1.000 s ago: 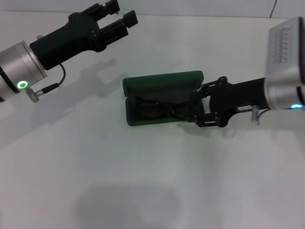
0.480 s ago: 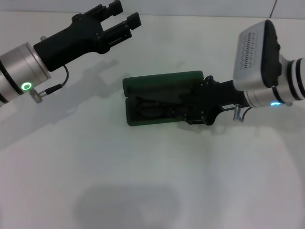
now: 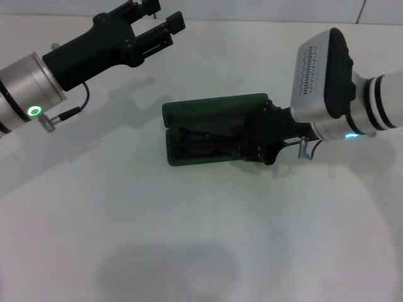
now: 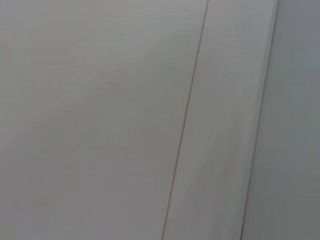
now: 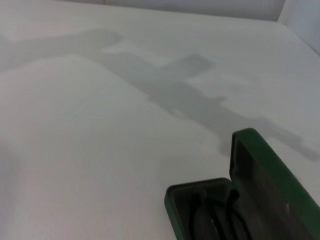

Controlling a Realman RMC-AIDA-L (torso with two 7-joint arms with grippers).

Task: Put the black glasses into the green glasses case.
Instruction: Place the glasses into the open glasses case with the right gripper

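The black glasses [image 3: 208,143] are lying folded inside the tray of the green glasses case [image 3: 214,112], which is sitting open in the middle of the white table [image 3: 189,239] with its lid standing up along the far side. In the right wrist view the same glasses [image 5: 212,217] are showing as thin dark loops sunk in the tray of the case [image 5: 265,175], with the raised lid just beside them. The right gripper [image 3: 252,139] is reaching into the right end of the case, over that end of the glasses; whether its fingers are clamped on the frame or let go I cannot tell, since the dark gripper is merging with the dark lining there. The left gripper [image 3: 156,22] is hovering well apart from the case, up near the far left of the table, with its two fingers spread and nothing between them; its wrist camera is showing only bare pale surfaces. Compared with a second ago, the right arm's wrist has been rolling, so the grey camera housing is now turning its ribbed face upward and sitting closer to the case, while the gripper has been pushing slightly further over the case's right end. The case and glasses are staying where they were, and the left arm has been holding nearly still.
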